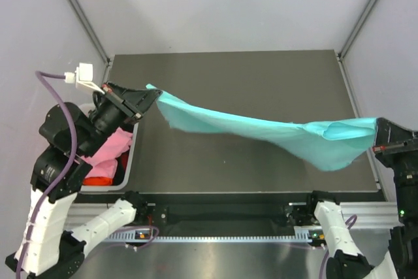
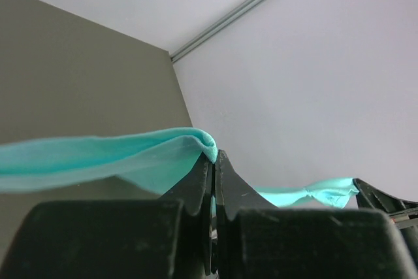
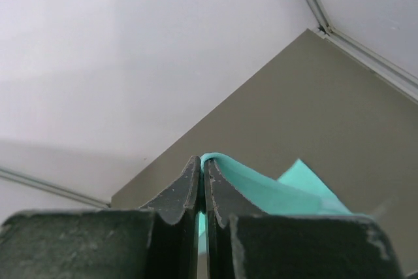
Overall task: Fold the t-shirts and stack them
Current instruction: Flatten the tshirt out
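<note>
Claws: left claw (image 1: 152,95) and right claw (image 1: 377,136) each pinch the teal shirt (image 1: 261,129), stretched above the desk (image 1: 248,76).
Step, likely: spreading out; next calls for lowering it flat to fold.

The top camera looks down from high behind the arms (image 1: 65,138) and sees the whole table (image 1: 261,76). Each wrist camera sits very close behind its own gripper, the left gripper (image 2: 213,160) and the right gripper (image 3: 201,163), looking low across the table at the walls (image 2: 294,63). All three share the table and the teal shirt (image 1: 261,129) (stretched between both arms).
</note>
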Robot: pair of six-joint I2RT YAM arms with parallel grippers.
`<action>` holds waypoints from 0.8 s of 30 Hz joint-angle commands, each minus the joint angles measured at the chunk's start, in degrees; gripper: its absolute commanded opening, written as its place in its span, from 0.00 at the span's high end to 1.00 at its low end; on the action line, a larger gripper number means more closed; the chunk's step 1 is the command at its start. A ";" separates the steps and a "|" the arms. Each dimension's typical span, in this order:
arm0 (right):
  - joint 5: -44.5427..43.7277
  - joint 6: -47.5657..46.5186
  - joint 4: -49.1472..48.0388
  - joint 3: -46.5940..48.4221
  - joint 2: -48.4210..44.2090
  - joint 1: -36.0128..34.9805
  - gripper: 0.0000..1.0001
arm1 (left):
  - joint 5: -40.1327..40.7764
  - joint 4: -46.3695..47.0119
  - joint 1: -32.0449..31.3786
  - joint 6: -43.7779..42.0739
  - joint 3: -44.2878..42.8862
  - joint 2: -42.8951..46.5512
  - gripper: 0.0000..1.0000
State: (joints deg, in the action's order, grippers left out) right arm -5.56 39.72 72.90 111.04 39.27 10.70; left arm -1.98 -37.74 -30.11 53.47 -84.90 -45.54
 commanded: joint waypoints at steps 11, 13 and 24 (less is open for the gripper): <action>4.93 -3.42 -42.47 -21.58 24.84 0.46 1.00 | 11.64 11.26 6.10 -12.86 -10.70 -34.59 1.00; 5.30 -3.43 -46.35 -18.25 30.66 0.46 1.00 | 7.98 12.68 9.09 -12.08 -17.18 -44.08 1.00; 11.01 -6.77 -38.10 26.17 57.78 1.78 1.00 | -10.85 13.20 18.95 -3.73 -57.33 -67.07 1.00</action>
State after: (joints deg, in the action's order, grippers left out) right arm 5.34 34.63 36.45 132.22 103.53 10.70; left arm -8.19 -29.80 -11.07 47.57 -138.78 -121.64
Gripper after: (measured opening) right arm 0.011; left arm 0.016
